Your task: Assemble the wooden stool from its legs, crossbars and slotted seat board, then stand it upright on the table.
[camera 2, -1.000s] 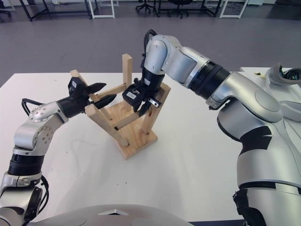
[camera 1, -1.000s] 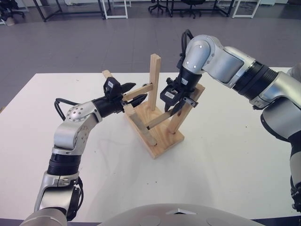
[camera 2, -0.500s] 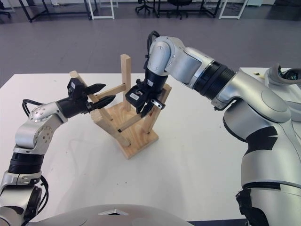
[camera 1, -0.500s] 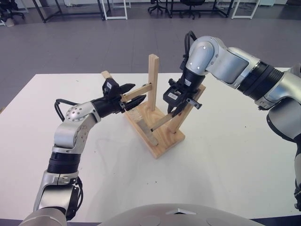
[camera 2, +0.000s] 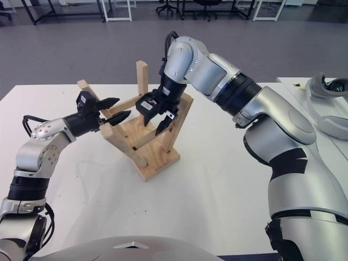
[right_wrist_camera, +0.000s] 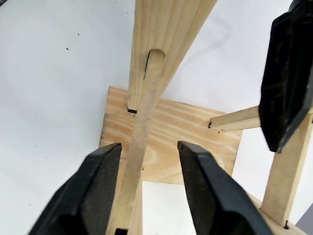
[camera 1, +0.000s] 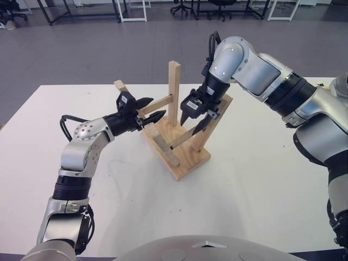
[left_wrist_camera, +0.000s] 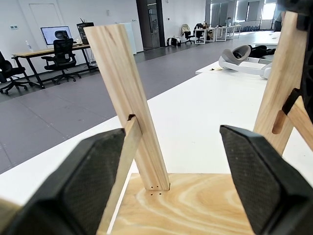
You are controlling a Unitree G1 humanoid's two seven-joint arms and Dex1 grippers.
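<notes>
White worktop carries the stool, inverted near its middle: the seat board lies flat on the surface with the legs pointing up. The rear leg stands upright. The right leg and the left leg lean outward. An upper crossbar joins the left and rear legs. A lower crossbar runs to the right leg.

The left gripper is at the upper crossbar, jaws wide, the bar close against one finger. The right gripper hangs above the lower crossbar, jaws apart and holding nothing, with the bar passing between its fingers.

A white headset lies at the worktop's right edge.
</notes>
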